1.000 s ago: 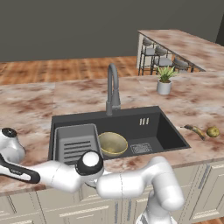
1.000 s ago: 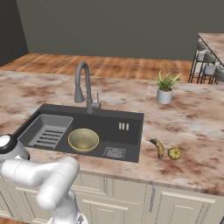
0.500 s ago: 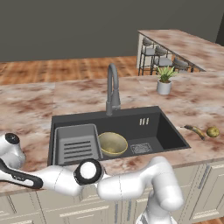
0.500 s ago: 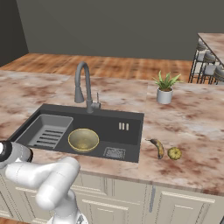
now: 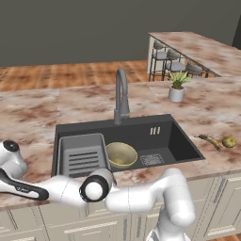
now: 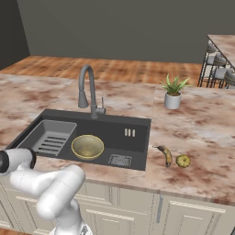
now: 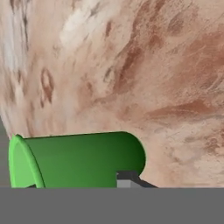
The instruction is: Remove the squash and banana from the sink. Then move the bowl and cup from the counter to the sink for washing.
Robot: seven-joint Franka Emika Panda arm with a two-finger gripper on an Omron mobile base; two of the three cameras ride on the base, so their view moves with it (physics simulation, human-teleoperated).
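Cup point(image 7: 78, 159), bright green, lies against marbled counter point(image 7: 144, 78) in the hand view, close at the gripper point(image 7: 127, 179); whether the jaws grip it I cannot tell. Bowl point(image 5: 121, 154) already sits in the sink point(image 5: 181, 141); banana point(image 5: 209, 140) and squash point(image 5: 229, 141) rest on the counter beside it.

The bowl point(image 5: 121, 154) sits in the sink point(image 5: 181, 140), right of the tray point(image 5: 83, 155); banana point(image 5: 209, 140) and squash point(image 5: 229, 141) lie on the counter point(image 5: 89, 104) (right of the sink, side by side).
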